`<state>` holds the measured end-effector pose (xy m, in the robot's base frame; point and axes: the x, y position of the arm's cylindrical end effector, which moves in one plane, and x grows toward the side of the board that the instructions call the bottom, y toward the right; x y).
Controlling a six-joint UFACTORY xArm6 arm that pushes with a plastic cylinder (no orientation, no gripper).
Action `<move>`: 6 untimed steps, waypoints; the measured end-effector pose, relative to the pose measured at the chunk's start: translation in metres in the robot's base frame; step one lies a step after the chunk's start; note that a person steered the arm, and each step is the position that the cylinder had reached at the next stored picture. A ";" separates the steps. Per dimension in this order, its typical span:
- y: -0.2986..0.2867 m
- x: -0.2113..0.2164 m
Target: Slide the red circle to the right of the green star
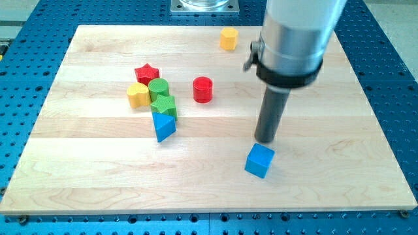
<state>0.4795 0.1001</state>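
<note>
The red circle point(203, 89) stands on the wooden board point(91, 183), a little above the view's middle. The green star point(164, 106) lies to its left and slightly lower, in a tight cluster with other blocks. A gap of bare board separates the two. My tip point(264, 141) rests on the board right of and below the red circle, well apart from it. The tip sits just above a blue cube point(260, 160), close to or touching its top edge.
The cluster holds a red star point(147, 72), a green circle point(159, 87), a yellow block point(138, 95) and a blue triangle point(163, 125). A yellow hexagon-like block point(228, 38) sits near the board's top edge. The arm's grey body point(290, 39) hides the board's upper right.
</note>
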 end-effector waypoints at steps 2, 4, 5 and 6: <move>-0.097 -0.149; -0.115 -0.090; -0.092 -0.080; -0.112 -0.090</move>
